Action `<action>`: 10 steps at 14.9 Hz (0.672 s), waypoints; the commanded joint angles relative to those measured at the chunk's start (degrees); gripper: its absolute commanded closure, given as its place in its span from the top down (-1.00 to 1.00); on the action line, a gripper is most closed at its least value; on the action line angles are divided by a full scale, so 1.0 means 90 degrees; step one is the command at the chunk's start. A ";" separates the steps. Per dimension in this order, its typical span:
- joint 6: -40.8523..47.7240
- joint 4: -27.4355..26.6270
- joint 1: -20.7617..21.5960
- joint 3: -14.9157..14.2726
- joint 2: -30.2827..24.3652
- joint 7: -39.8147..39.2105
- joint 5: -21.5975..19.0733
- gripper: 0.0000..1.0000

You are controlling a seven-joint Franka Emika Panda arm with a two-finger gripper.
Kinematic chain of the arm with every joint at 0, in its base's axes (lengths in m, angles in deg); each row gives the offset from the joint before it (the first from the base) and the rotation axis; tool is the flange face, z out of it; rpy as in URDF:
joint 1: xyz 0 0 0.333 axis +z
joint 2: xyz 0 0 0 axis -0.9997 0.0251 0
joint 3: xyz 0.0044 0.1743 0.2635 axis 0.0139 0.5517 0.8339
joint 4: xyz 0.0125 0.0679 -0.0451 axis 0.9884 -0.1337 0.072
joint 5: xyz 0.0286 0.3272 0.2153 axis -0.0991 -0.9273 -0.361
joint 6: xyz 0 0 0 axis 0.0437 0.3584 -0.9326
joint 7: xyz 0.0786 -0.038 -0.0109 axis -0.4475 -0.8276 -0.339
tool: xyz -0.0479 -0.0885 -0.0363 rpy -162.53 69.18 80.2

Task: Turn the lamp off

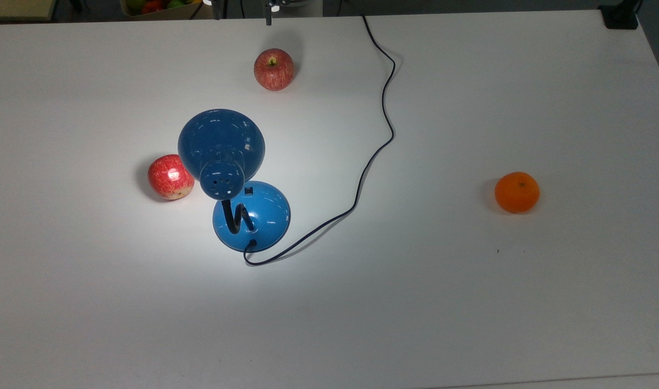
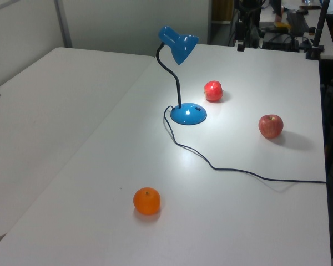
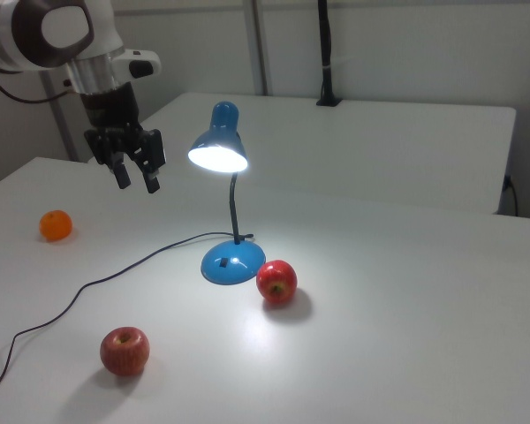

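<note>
The lamp (image 3: 225,203) stands lit near the middle of the tabletop (image 1: 470,297), its shade angled down over the base, where the small black switch (image 1: 248,190) sits exposed for pressing. The gripper (image 3: 137,184) hangs above the tabletop, well apart from the lamp, fingers spread and empty.

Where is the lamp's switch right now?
The switch is on the lamp base's upper edge in the top view, just below the shade, with an apple to the top view's left.
</note>
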 commanded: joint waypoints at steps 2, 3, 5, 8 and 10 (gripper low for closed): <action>0.0137 0.0022 0.0034 -0.0039 0.0006 -0.0052 0.0012 -1.00; 0.0128 0.0022 0.0034 -0.0039 0.0007 -0.0052 0.0012 -1.00; 0.0127 0.0022 0.0024 -0.0039 0.0016 -0.0139 0.0013 -1.00; 0.0127 0.0022 0.0024 -0.0049 0.0046 -0.0519 0.0012 -1.00; 0.0108 0.0002 -0.0014 -0.0059 0.0065 -0.0900 -0.0036 -1.00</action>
